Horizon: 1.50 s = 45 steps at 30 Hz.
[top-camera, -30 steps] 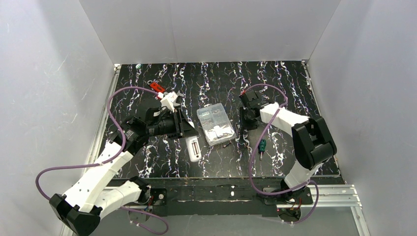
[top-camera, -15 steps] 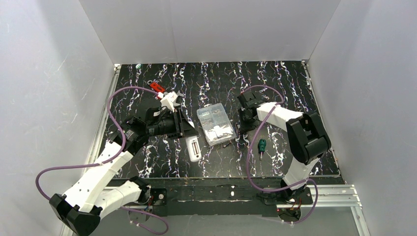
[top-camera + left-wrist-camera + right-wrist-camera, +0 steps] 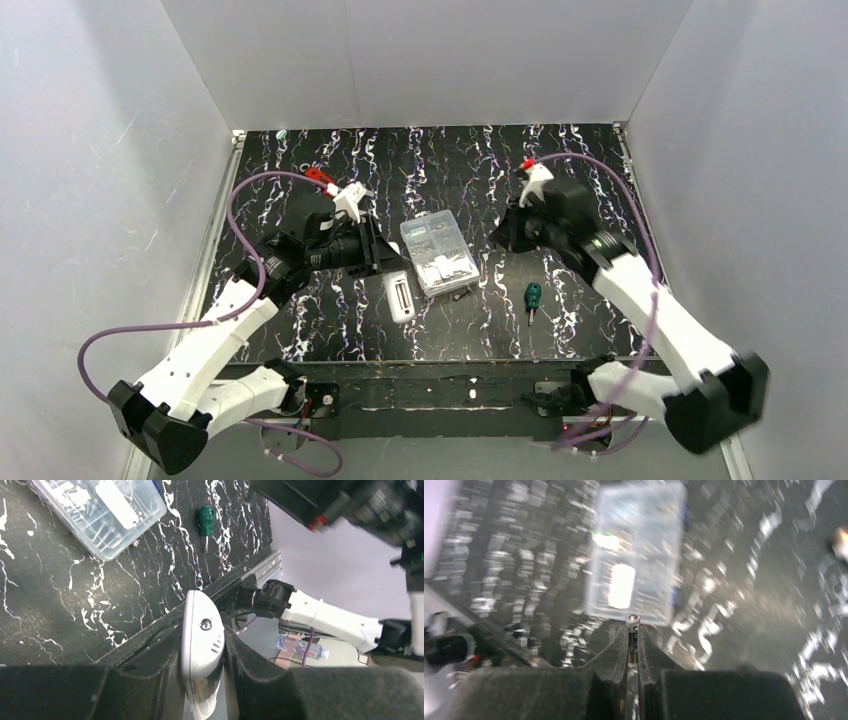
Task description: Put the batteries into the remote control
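Note:
My left gripper (image 3: 202, 632) is shut on the white remote control (image 3: 200, 610), pinching it edge-on at one end. From above, the remote control (image 3: 398, 298) lies just left of the clear box, with my left gripper (image 3: 385, 263) at its far end. My right gripper (image 3: 632, 630) is shut on a slim battery (image 3: 632, 622), whose metal tip pokes out past the fingertips. In the top view my right gripper (image 3: 503, 237) hovers to the right of the box. The right wrist view is blurred.
A clear compartment box (image 3: 438, 254) of small parts sits mid-table between the two grippers. A green-handled screwdriver (image 3: 533, 296) lies to the right of it, nearer the front. A red tool (image 3: 320, 177) lies at the back left. White walls enclose the table.
My right gripper has shut on the battery, and its arm has swung out to the right, wrist lifted. The left gripper and the remote control shifted slightly.

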Each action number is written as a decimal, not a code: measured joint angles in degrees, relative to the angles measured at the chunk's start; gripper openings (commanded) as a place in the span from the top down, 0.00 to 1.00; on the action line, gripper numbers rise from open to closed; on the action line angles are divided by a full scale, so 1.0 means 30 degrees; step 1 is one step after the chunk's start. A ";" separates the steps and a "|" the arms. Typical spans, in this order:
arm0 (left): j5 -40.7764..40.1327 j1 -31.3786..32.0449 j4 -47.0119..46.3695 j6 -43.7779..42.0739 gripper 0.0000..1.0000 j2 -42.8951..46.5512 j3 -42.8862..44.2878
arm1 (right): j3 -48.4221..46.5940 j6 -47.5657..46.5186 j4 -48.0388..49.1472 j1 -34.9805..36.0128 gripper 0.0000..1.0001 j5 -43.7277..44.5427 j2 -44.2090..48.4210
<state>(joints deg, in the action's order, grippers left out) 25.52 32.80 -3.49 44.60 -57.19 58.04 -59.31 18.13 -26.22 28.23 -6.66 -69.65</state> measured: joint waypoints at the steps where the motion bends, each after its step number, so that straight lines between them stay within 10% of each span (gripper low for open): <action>1: -0.0058 0.0000 -0.0153 0.0015 1.00 0.0015 0.0036 | 0.0525 -0.0066 0.0291 0.0007 0.99 -0.0721 0.1472; 8: -0.0481 0.0000 -0.0517 0.0146 1.00 0.0022 0.0699 | 0.4554 -0.1304 0.7198 0.0357 0.99 -0.6572 1.0426; 24: 0.1508 -0.0007 -0.5887 0.1122 1.00 -0.0780 0.1967 | 0.3898 -0.2397 1.1307 0.0408 0.99 -1.7005 1.0593; 45: 0.5224 -0.0007 -1.0724 0.0576 1.00 -0.0444 0.2244 | 0.1151 -0.2608 0.9974 0.1137 0.99 -1.3777 0.9049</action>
<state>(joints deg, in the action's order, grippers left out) 41.19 32.77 -35.66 46.33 -58.52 64.77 -55.86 10.31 3.70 31.64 -47.99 -42.50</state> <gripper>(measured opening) 0.255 0.111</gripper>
